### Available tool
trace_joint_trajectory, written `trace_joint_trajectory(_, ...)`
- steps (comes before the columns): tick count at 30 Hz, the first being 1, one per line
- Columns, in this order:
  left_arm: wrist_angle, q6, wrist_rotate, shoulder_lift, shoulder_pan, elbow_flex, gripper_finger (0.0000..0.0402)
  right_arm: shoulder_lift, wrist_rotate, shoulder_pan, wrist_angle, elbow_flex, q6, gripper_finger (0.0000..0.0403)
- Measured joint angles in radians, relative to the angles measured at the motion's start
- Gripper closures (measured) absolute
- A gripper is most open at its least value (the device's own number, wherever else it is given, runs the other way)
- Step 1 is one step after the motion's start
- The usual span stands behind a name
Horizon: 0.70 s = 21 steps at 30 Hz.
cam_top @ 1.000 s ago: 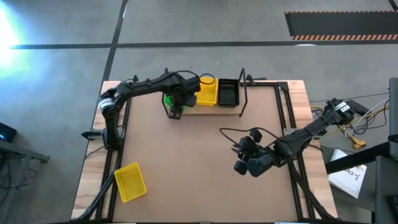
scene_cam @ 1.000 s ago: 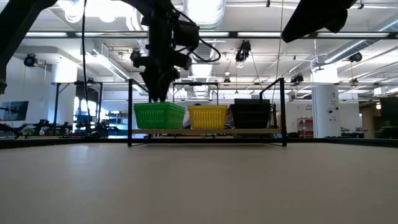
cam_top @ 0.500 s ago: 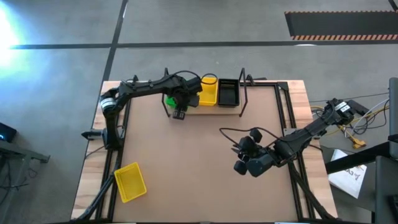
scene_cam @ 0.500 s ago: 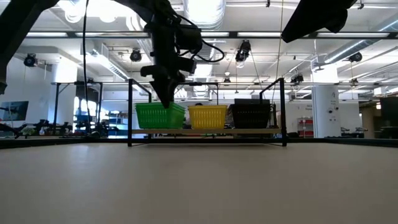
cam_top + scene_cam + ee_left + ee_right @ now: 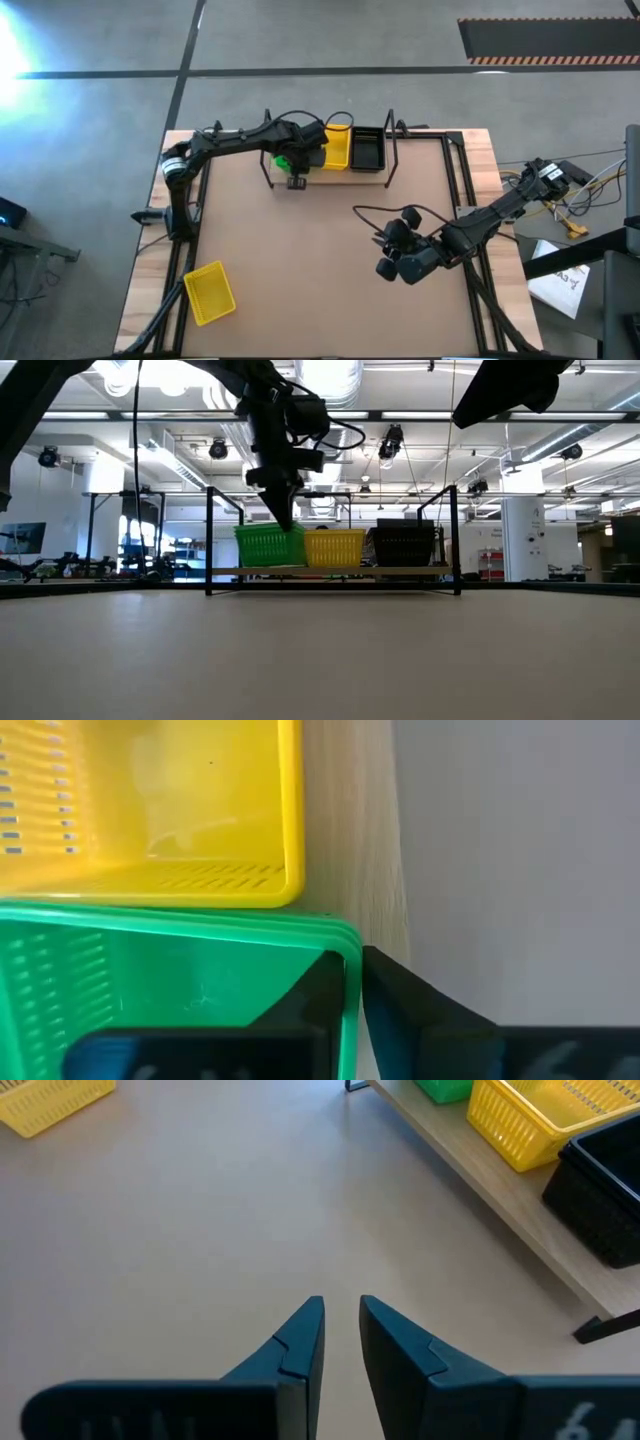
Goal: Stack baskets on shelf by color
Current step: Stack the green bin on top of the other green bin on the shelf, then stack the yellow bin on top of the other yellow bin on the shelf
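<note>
The table [image 5: 330, 270] is the largest thing, with the shelf [image 5: 345, 172] along its far edge, its long axis running across the table between two wire uprights. In the high view the left arm covers most of the green basket [image 5: 283, 160], so only a sliver of green shows. From the low view the green basket [image 5: 270, 546] sits on the shelf touching the yellow basket [image 5: 335, 547], with the black basket [image 5: 404, 546] next along, all in one row following the shelf's length. How many baskets make up each stack cannot be told. A lone yellow basket [image 5: 210, 292] lies at the table's near left corner, turned at a slant. The left claw [image 5: 352, 995] is pinched narrow on the green basket's rim at a corner, one finger inside the wall and one outside. The right claw [image 5: 340, 1330] hangs over bare table, well apart from the shelf, fingers narrow with a slim gap, holding nothing
</note>
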Motion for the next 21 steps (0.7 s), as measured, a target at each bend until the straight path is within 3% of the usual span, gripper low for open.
trace_joint_trajectory(7, -0.001, -0.094, 0.002, -0.005, 0.001, 0.007, 0.0366, 0.000, 0.000, 0.000, 0.001, 0.000, 0.000, 0.0344)
trace_joint_trajectory(11, -0.048, -0.163, 0.005, -0.026, 0.000, 0.033, 0.0321, 0.000, 0.000, 0.000, 0.001, 0.000, -0.004, 0.0344)
trace_joint_trajectory(15, -0.168, -0.325, 0.006, -0.065, -0.014, 0.093, 0.0273, 0.000, 0.000, 0.000, 0.001, 0.000, -0.033, 0.0344)
trace_joint_trajectory(21, -0.261, -0.579, 0.069, -0.210, -0.170, 0.085, 0.0248, 0.000, 0.001, -0.016, 0.001, 0.000, -0.077, 0.0344)
